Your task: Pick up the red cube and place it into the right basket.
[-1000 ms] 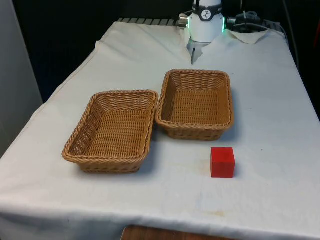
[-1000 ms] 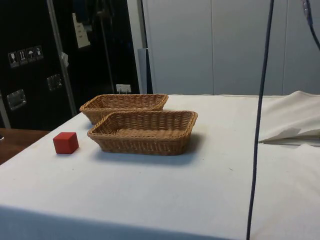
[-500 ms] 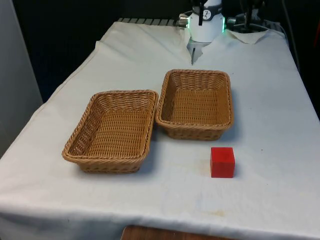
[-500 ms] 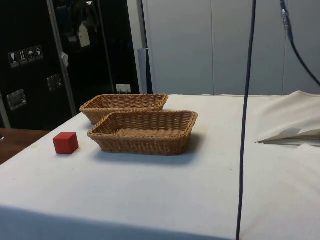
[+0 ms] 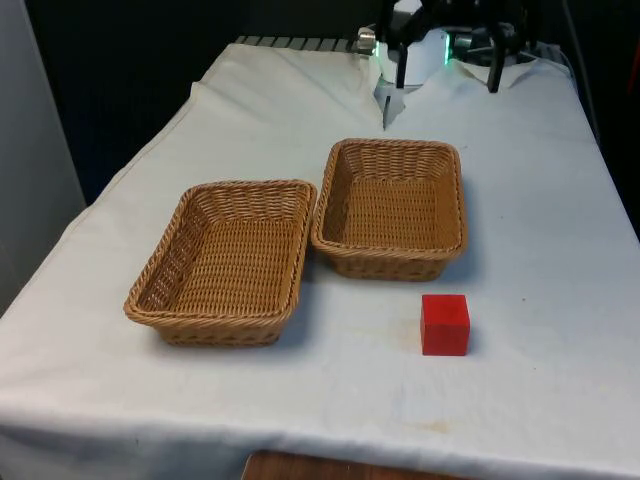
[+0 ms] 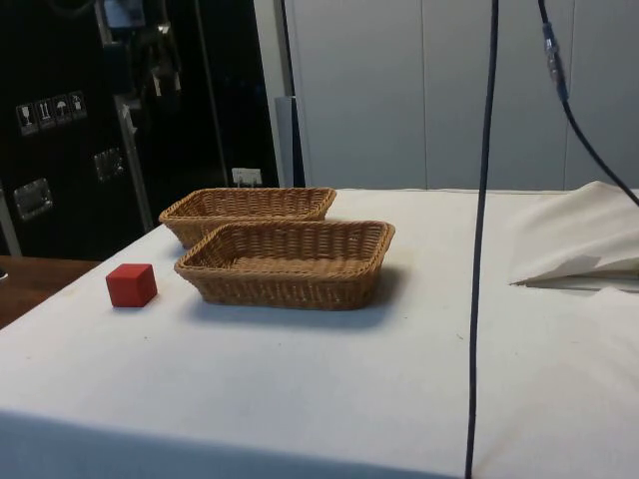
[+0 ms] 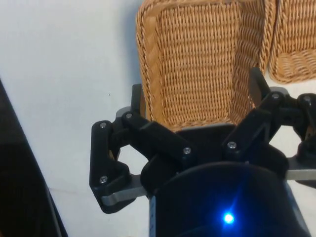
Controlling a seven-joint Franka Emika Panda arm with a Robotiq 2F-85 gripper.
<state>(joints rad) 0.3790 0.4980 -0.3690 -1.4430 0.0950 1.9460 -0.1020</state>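
Waiting untouched on the cloth, the red cube (image 5: 445,323) sits just near of the right basket (image 5: 392,207) (empty); the gripper (image 7: 196,106), fingers spread, hovers high above, nothing grasped yet.

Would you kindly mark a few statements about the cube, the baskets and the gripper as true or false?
1. The red cube sits on the white cloth, outside both baskets. True.
2. The basket on the front view's right holds the cube. False: it holds nothing.
3. The two baskets stand side by side, the basket on the front view's left nearer the camera. True.
4. The gripper is shut on the cube. False: it is open above a basket, holding nothing.
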